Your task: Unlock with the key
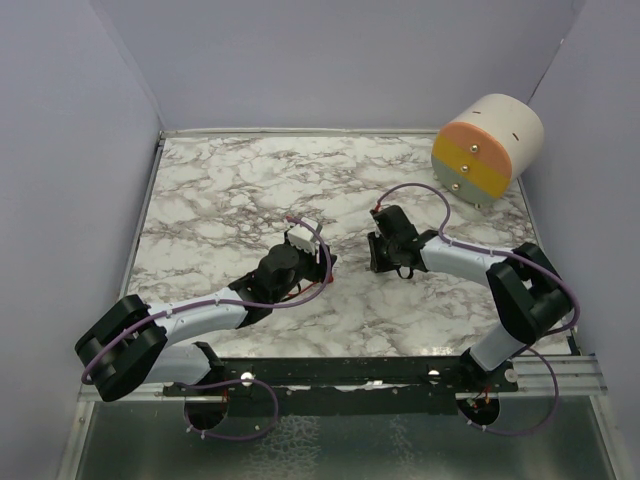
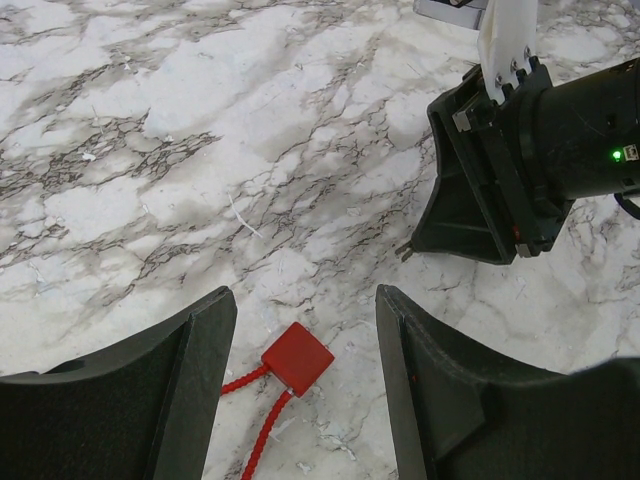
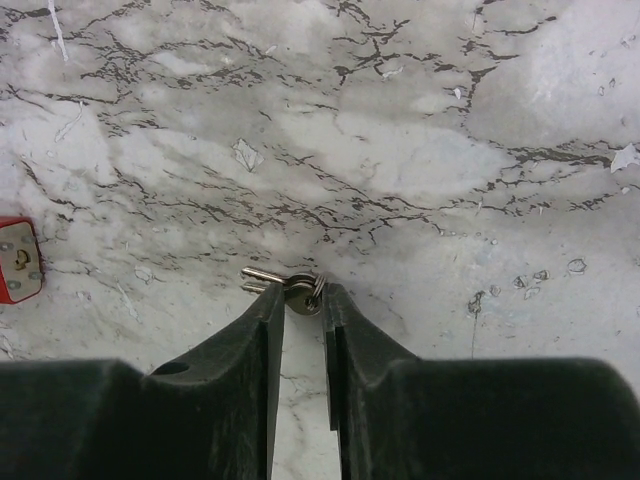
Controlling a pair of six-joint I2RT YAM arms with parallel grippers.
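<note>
Marble table [image 1: 200, 200], lavender walls [image 1: 350, 60] on three sides. From here the right gripper [image 3: 302, 293] pinches the keys [image 3: 268, 277]. The ring sits between the very tips, and the keys point left, flat on the marble. It looks like a shallow hold, and I can't tell how firm it is.

The left gripper [image 2: 300, 300] is spread wide and hovers over the red lock [image 2: 297, 358]. The lock lies between its fingers and touches neither. A red cord [image 2: 255, 440] runs from the lock back under the wrist. The lock is just left of the keys, mid-table, and both grippers are near each other.

Risks as I judge them:
- With a tip-only hold on the ring, the keys could swing or drop on the lift and then won't line up with the lock.
- The lock isn't held, so a push from a key would slide it unless the left gripper clamps it first.
- The cord could snag a left finger.
- The arms are close, so a sloppy reorient could knock them together.

Room: I see open marble toward the far and left edges. A striped cylinder [image 1: 487, 150] sits in the far right corner, well apart from both wrists. The walls are also well apart from them.
</note>
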